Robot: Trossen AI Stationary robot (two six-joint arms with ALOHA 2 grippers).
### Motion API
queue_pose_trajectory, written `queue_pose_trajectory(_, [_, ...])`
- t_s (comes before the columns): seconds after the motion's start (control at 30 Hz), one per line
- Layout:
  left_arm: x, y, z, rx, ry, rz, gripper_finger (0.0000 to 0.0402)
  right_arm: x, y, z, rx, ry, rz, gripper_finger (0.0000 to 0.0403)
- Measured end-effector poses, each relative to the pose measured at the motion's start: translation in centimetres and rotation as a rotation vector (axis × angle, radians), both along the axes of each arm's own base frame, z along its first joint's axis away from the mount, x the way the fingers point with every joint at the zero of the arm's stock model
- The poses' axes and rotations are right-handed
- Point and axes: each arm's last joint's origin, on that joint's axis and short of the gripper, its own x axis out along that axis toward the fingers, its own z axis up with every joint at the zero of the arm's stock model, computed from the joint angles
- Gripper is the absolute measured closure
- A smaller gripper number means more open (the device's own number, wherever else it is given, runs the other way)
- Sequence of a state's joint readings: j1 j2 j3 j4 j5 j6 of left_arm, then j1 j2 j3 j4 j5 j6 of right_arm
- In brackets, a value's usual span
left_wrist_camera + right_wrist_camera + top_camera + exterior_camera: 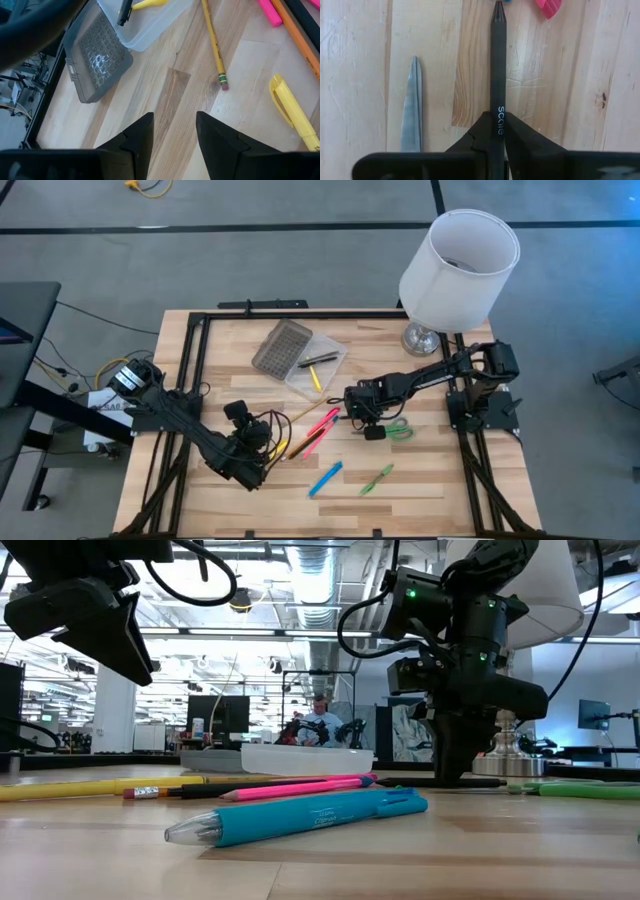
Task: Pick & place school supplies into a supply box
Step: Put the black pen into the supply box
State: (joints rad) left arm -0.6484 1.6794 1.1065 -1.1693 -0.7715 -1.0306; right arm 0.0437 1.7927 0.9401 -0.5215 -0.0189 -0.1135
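Note:
The supply box (pixel 318 367) lies open at the table's far middle, its grey grid lid (pixel 281 346) flat beside it, with a dark pen and a yellow stick inside. Pink pens (pixel 320 425), a yellow pencil (pixel 214 42), a yellow marker (pixel 292 112), the blue marker (pixel 325 478), the green marker (pixel 376 478) and the green-handled scissors (pixel 397 428) lie on the wood. My right gripper (pixel 368 420) is down at the table between the pink pens and the scissors, shut on a dark pen (pixel 498 60). My left gripper (pixel 175 120) hovers open at the near left. My right gripper pinches the dark pen between its two fingers near one end, at the printed lettering (pixel 499 107). The fingers come from above, pointing down. The pen lies level and runs away from the fingers toward the pink pens; whether it is clear of the wood, I cannot tell.
A white lampshade on a metal foot (pixel 458 265) stands at the far right corner. A scissor blade (pixel 412 107) lies right beside the held pen. A black frame (pixel 190 360) edges the table. In the low view the blue marker (pixel 300 818) lies nearest.

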Motion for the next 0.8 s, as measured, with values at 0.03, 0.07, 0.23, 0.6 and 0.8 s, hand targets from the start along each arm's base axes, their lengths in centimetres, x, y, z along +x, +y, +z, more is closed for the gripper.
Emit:
queue_pose_trajectory(0.03, [0.00, -0.01, 0.01, 0.000, 0.000, 0.000, 0.0258, 0.01, 0.00, 0.00, 0.000, -0.001, 0.000, 0.0372])
queue_pose_trajectory(0.07, [0.00, -0.01, 0.00, 0.000, 0.000, 0.000, 0.0258, 0.01, 0.00, -0.01, 0.000, -0.001, 0.000, 0.0370])
queue_pose_trajectory(0.23, [0.00, 0.00, 0.00, 0.000, 0.000, 0.000, 0.0258, 0.02, 0.00, -0.02, 0.001, -0.003, 0.000, 0.0364])
queue_pose_trajectory(0.6, [0.01, 0.00, 0.00, 0.000, -0.001, 0.000, 0.0258, 0.04, 0.00, -0.02, 0.001, -0.005, 0.000, 0.0365])
queue_pose_trajectory(0.8, [0.00, -0.01, 0.00, 0.000, -0.001, 0.000, 0.0258, 0.04, 0.00, -0.02, 0.001, -0.005, 0.000, 0.0368])
